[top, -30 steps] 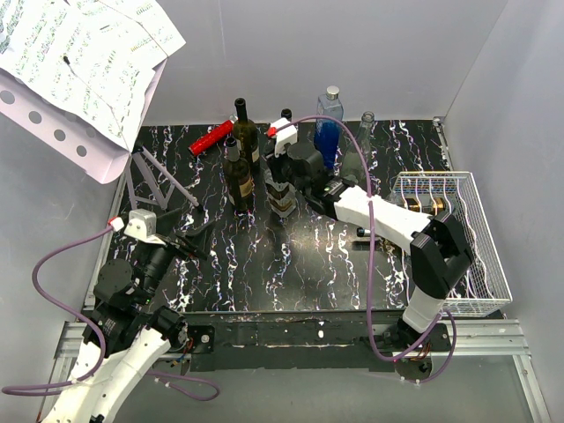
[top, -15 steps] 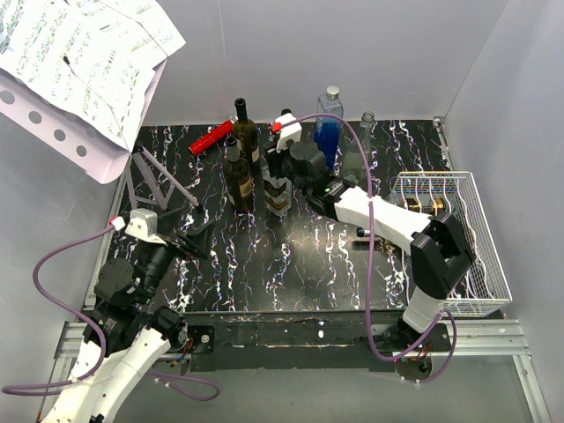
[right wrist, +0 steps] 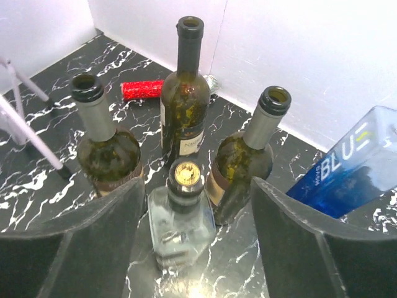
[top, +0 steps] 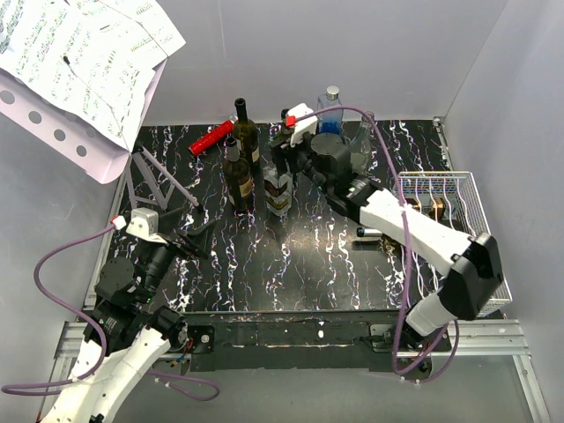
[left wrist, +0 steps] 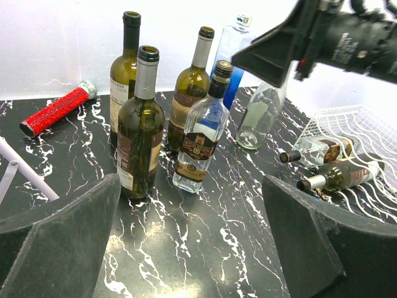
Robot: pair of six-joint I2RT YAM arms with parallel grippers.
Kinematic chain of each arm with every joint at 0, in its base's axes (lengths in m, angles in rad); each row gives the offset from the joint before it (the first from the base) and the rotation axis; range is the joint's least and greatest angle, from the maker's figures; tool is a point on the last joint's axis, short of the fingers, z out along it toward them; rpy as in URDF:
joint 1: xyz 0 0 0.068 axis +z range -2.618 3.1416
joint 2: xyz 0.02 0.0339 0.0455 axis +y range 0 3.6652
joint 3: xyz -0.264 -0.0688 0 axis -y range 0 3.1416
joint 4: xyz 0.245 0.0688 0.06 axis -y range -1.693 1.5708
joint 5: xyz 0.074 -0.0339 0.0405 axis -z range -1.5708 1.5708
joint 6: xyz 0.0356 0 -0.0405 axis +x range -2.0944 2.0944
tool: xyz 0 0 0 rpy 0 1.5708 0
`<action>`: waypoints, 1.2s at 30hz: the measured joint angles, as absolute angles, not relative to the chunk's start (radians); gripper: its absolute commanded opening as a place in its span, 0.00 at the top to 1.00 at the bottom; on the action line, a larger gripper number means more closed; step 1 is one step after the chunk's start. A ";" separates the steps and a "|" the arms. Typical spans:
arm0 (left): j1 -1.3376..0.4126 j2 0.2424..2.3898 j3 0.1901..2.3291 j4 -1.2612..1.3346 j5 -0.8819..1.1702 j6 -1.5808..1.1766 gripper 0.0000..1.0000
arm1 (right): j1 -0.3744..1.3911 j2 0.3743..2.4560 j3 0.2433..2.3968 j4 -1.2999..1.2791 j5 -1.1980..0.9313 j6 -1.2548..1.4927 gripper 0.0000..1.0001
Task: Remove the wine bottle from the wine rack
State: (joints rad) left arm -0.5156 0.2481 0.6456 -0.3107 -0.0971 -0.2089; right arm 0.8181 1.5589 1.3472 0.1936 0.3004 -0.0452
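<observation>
The white wire wine rack (top: pixel 480 207) (left wrist: pixel 366 124) stands at the table's right edge. At its left end two wine bottles (left wrist: pixel 325 149) (left wrist: pixel 344 176) lie on their sides, necks pointing out over the table. From the top view only one neck (top: pixel 368 232) shows; my right arm hides the rest. A clear square bottle with a gold cap (top: pixel 278 196) (left wrist: pixel 198 149) (right wrist: pixel 183 230) stands upright mid-table. My right gripper (top: pixel 280 163) (right wrist: pixel 197 186) hovers over it, open and empty. My left gripper (top: pixel 189 242) (left wrist: pixel 191 186) stays open at the near left.
Three dark wine bottles (top: pixel 238 176) (top: pixel 247 132) (right wrist: pixel 245 161) stand around the clear one. A blue bottle (top: pixel 330 110) and an empty glass bottle (left wrist: pixel 260 115) are behind. A red glitter microphone (top: pixel 211 137) lies at the back. A music stand (top: pixel 79 62) overhangs the left.
My right gripper has opened off the clear square bottle and risen above it. The right arm's elbow swung right and toward the front. The left arm has not moved.
</observation>
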 measured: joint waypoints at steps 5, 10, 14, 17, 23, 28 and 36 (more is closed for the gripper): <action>-0.516 0.250 0.646 -0.311 -0.096 -0.209 0.02 | 0.815 1.398 1.317 0.056 0.241 -0.165 0.14; -0.516 0.257 0.646 -0.310 -0.089 -0.209 0.02 | 0.804 1.203 1.187 -0.066 0.183 -0.338 0.14; -0.516 0.268 0.645 -0.305 -0.058 -0.209 0.02 | 0.785 1.129 1.114 -0.215 0.151 -0.482 0.14; -0.516 0.300 0.645 -0.303 -0.020 -0.209 0.02 | 0.771 1.116 1.072 -0.338 0.142 -0.604 0.15; -0.516 0.366 0.645 -0.308 0.035 -0.209 0.02 | 0.734 1.131 0.994 -0.562 0.125 -0.819 0.20; -0.516 0.371 0.645 -0.307 0.045 -0.209 0.02 | 0.680 1.232 0.992 -0.678 0.137 -0.894 0.24; -0.516 0.371 0.645 -0.307 0.050 -0.209 0.02 | 0.595 1.329 0.991 -0.738 0.175 -0.945 0.25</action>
